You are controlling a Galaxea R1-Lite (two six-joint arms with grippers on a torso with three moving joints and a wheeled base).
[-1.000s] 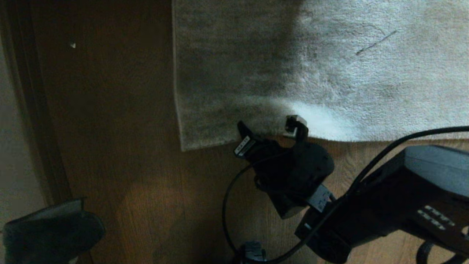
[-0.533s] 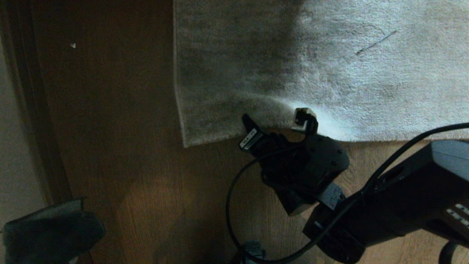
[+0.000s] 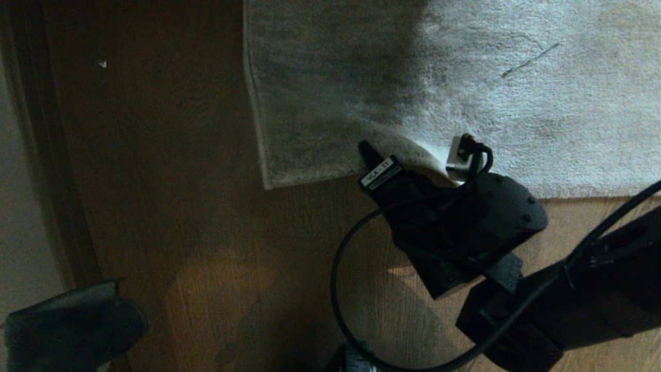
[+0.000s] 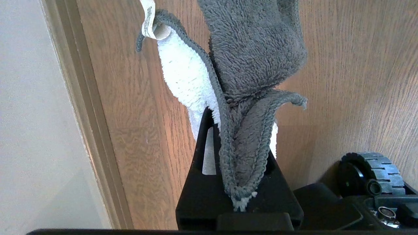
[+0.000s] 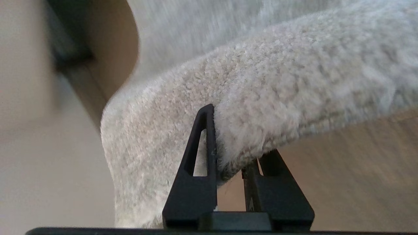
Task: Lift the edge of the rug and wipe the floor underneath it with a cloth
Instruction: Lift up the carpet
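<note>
Pinching the rug edge (image 5: 235,153) between its two black fingers (image 5: 199,153), the right gripper (image 5: 228,169) is seen nearly closed, pile on one side and backing on the other. In the head view the right gripper (image 3: 413,165) sits at about 4 o'clock from frame centre, on the near border of the rug (image 3: 465,77), with that stretch of edge raised off the floor (image 3: 181,206) and the rest of the rug laid flat toward 12 and 1 o'clock. The rug's near left corner is found at about 9 o'clock from the gripper, flat on the planks. The left gripper (image 4: 235,182) is clamped tight on the cloth (image 4: 248,65), grey plush with a white face and a small white tag, which is draped out from the fingers over bare floor. A pale baseboard (image 4: 85,114) is seen beside it. The dark grey cloth is seen at 8 o'clock in the head view, well apart from the rug. A wheel (image 4: 372,169) of the base is visible close by in the left wrist view.
</note>
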